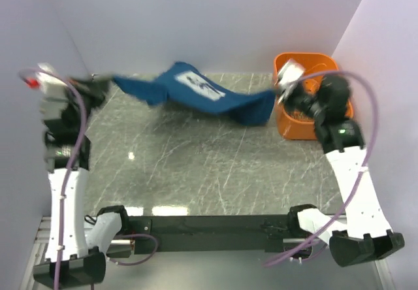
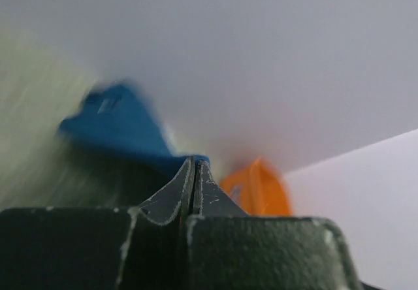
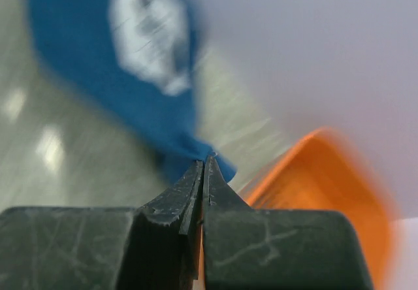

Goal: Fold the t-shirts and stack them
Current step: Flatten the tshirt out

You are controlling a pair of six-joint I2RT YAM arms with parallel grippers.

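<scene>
A blue t-shirt (image 1: 196,94) with a pale square print hangs stretched in the air across the back of the table, sagging in the middle. My left gripper (image 1: 104,83) is shut on its left end, high at the far left. My right gripper (image 1: 279,94) is shut on its right end, just in front of the orange basket. In the left wrist view the blurred t-shirt (image 2: 124,130) runs from my closed left gripper (image 2: 194,162). In the right wrist view the t-shirt (image 3: 130,68) with its print hangs from my closed right gripper (image 3: 204,162).
An orange plastic basket (image 1: 320,64) stands at the back right corner, right behind my right gripper; it also shows in the left wrist view (image 2: 258,192) and the right wrist view (image 3: 326,185). White walls close in the back and both sides. The grey marble tabletop (image 1: 209,166) lies below the shirt.
</scene>
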